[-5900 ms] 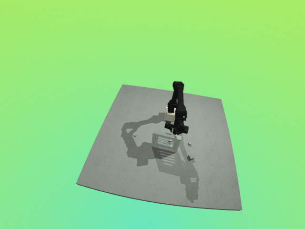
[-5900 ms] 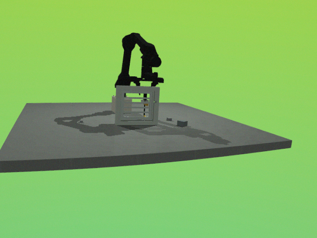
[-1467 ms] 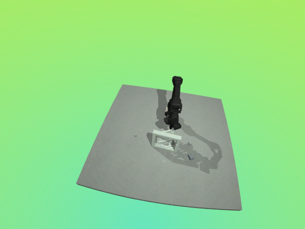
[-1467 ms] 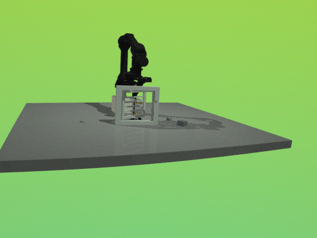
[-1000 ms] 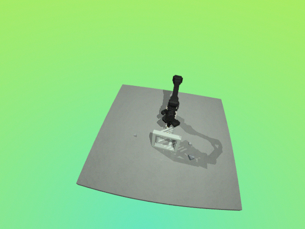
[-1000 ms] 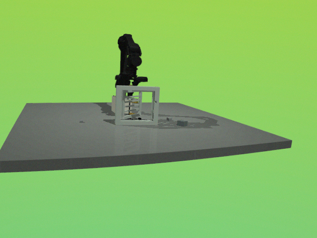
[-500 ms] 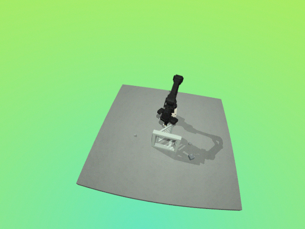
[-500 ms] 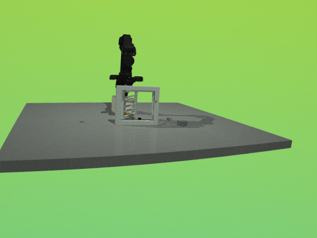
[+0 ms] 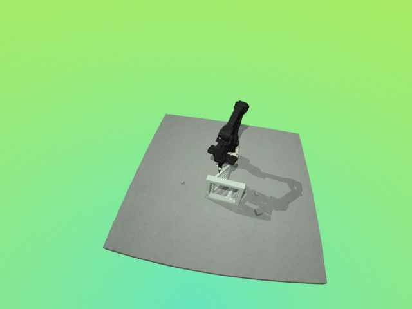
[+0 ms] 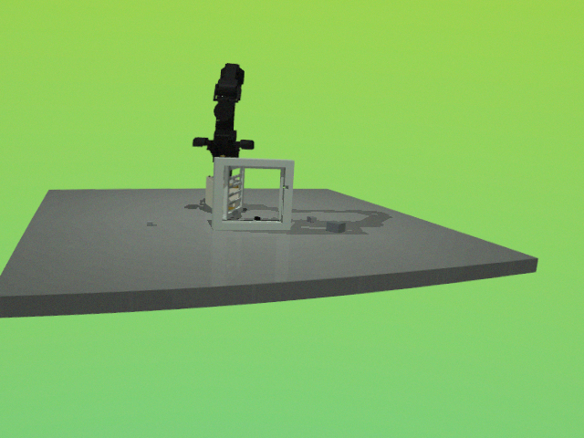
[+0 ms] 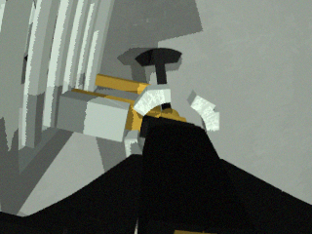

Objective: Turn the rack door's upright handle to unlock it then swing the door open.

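The door (image 9: 223,172) (image 10: 235,192) (image 11: 58,73) of the rack stands swung out from the frame (image 9: 225,181) (image 10: 218,198), on the side where the arm (image 9: 234,123) (image 10: 225,113) is. In the exterior view one looks through the frame and sees the door going away behind it, from the frame's left upright. The swing looks well advanced, but whether it has passed the wanted angle I cannot tell for sure.

The pincer (image 11: 175,168) is mostly closed, its fingers kept a little apart by the handle (image 11: 161,73), which it has hold of. The handle is at the free edge of the door, and its long axis is upright, so the wrist view looks down along it. It lies directly between the fingers, and the door's bars extend to the left of it in that view. There is only the one arm, and it comes to the handle from above.

The coming move depends on this relation, I think: the handle must be carried further around the hinge, away from the frame opening, with the pincer turning together with the door. If the pull goes straight instead of in an arc, the grip could slip or twist the handle back. The small blocks (image 9: 258,212) (image 10: 336,226) on the worktop (image 9: 172,226) (image 10: 188,264) lie well apart from this path.
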